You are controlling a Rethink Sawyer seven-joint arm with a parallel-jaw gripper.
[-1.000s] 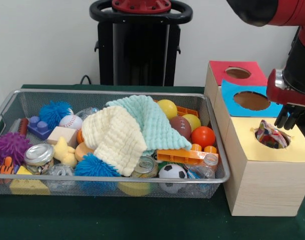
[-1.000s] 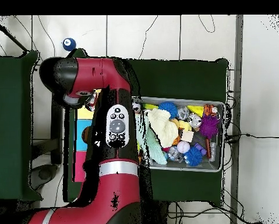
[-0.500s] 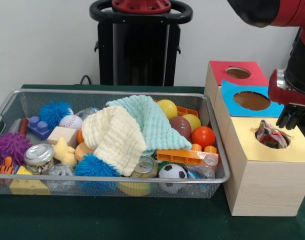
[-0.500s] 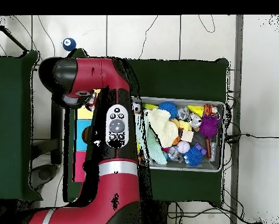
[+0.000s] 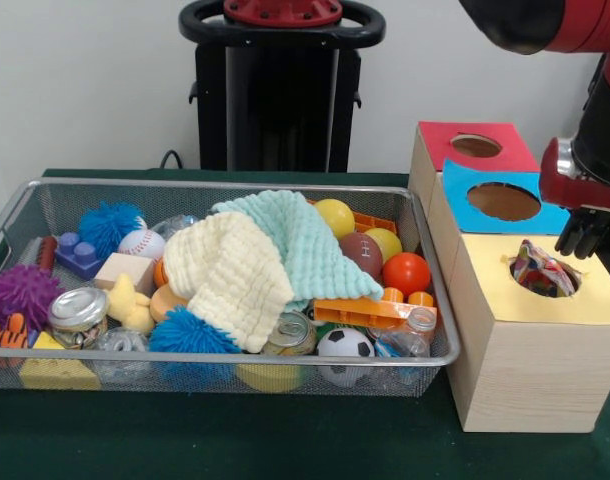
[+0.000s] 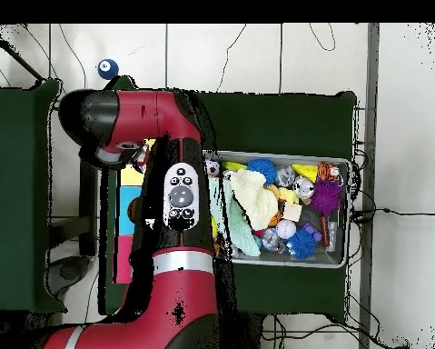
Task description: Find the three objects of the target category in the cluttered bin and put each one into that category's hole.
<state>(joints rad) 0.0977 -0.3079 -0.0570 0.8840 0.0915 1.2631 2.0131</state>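
The tool is hanging just beside the yellow hole, where a patterned cloth piece is already lying; the tool is clenched. In the wire bin two cloths are waiting, one cream cloth and one mint cloth. Both are looking soft, light and floppy, so pinching a raised fold seems best

Red and black arm over coloured boxes, beside wire bin of cluttered toys
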